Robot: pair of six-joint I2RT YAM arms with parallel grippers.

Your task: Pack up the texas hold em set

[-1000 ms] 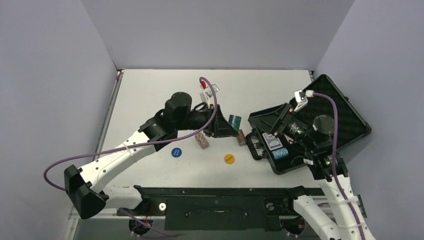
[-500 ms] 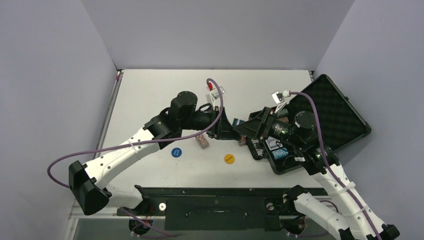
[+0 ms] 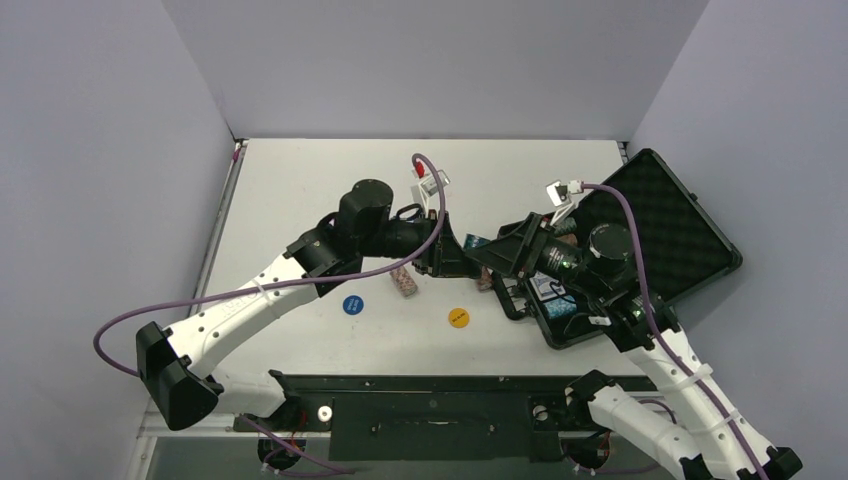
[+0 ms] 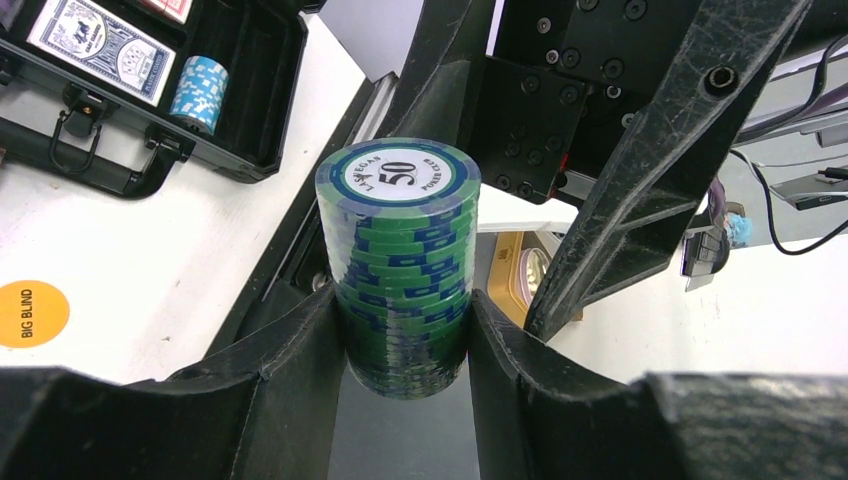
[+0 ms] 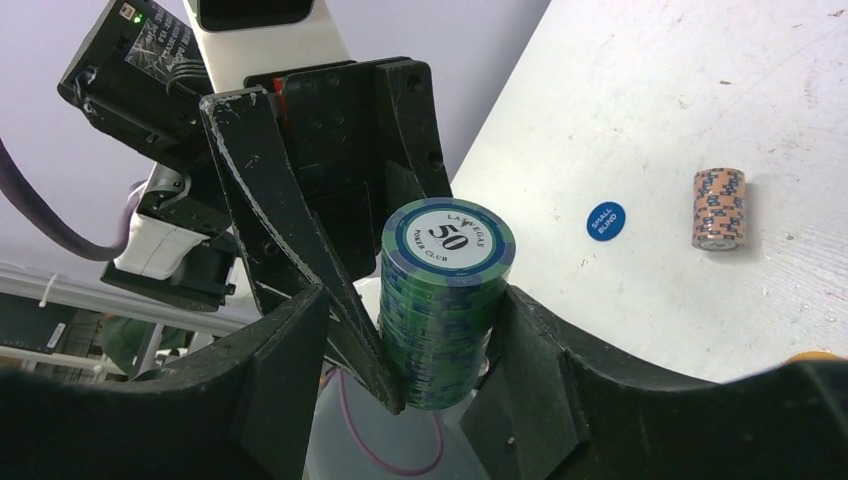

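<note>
A green and blue stack of poker chips [image 4: 400,260] marked 50 hangs in the air, with my left gripper [image 4: 405,335] shut on its sides. My right gripper [image 5: 410,340] faces it from the other side, jaws open around the same stack [image 5: 445,300]: the right finger sits against the chips, while the left one stands apart with a left-gripper finger in between. Both grippers meet above the table beside the open black case [image 3: 650,230]. In the case lie a card deck [image 4: 100,50] and a light blue chip stack [image 4: 197,92].
On the table lie a yellow disc [image 3: 458,317], a blue disc [image 3: 351,304] and a pinkish chip stack [image 3: 404,283] on its side. The case's handle [image 4: 110,165] faces the table's middle. Grey walls enclose the table on three sides.
My right gripper swung left from over the case to the left gripper's chip stack, and its jaws narrowed around it. The left arm shifted slightly right, still holding the stack.
</note>
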